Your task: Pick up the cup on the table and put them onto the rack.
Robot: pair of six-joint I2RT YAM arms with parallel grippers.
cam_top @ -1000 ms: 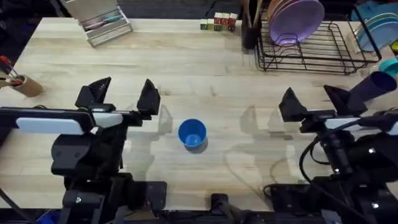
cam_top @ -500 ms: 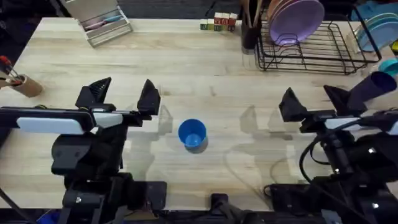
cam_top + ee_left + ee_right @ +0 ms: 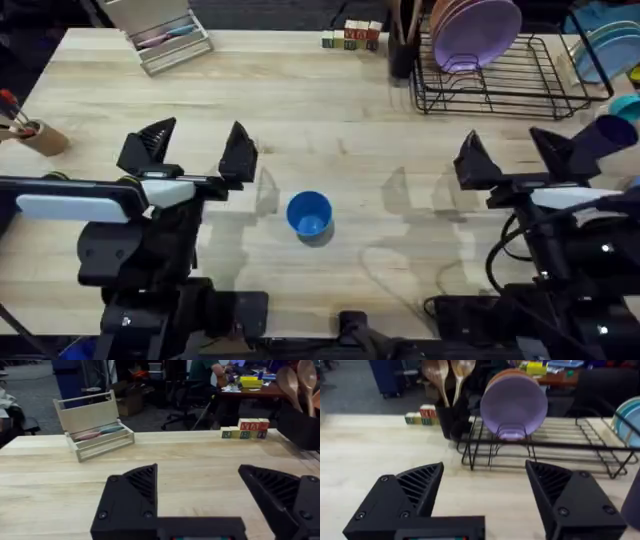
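Two cups on the counter [image 3: 330, 120]: blue cup [image 3: 309, 215] upright near the middle, between both pincers, closer to left pincer [image 3: 190, 152], just right of and nearer than its spread fingers. Purple cup [image 3: 600, 140] at right edge, just beside right pincer [image 3: 515, 160], fingers also apart. Rack [image 3: 500, 75] far right, plates inside.

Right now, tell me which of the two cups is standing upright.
Both: the blue cup, standing mouth-up on the bare table between the two arms. The purple cup at the table's right edge is upright too, its mouth facing up.
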